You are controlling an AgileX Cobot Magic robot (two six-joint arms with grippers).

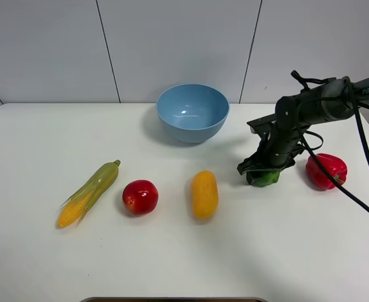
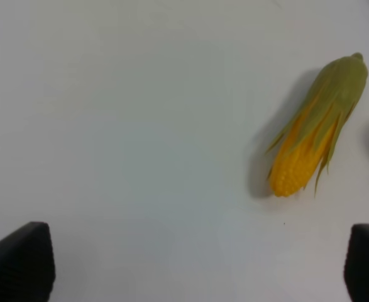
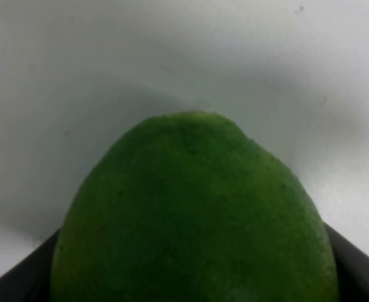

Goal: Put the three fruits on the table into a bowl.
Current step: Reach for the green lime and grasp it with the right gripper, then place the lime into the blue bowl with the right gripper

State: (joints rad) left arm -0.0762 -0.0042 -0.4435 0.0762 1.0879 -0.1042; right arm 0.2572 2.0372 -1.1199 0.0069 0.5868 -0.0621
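Lime (image 1: 266, 180) is hiding mostly under our right gripper (image 1: 263, 172), which is pinching it down at the table (image 1: 39, 138) between the yellow-orange fruit (image 1: 204, 194) and the red pepper (image 1: 326, 171); up close we are seeing dark green, faintly pitted skin. Our left gripper (image 2: 197, 270) is hanging spread near the corn (image 2: 316, 132). "PIPER" is showing on the right arm (image 1: 322, 104).

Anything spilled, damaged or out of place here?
Nothing stands out: round light-blue bowl upright; red apple, oblong yellow-orange fruit, corn cob and red bell pepper intact on white table; right gripper around green lime.
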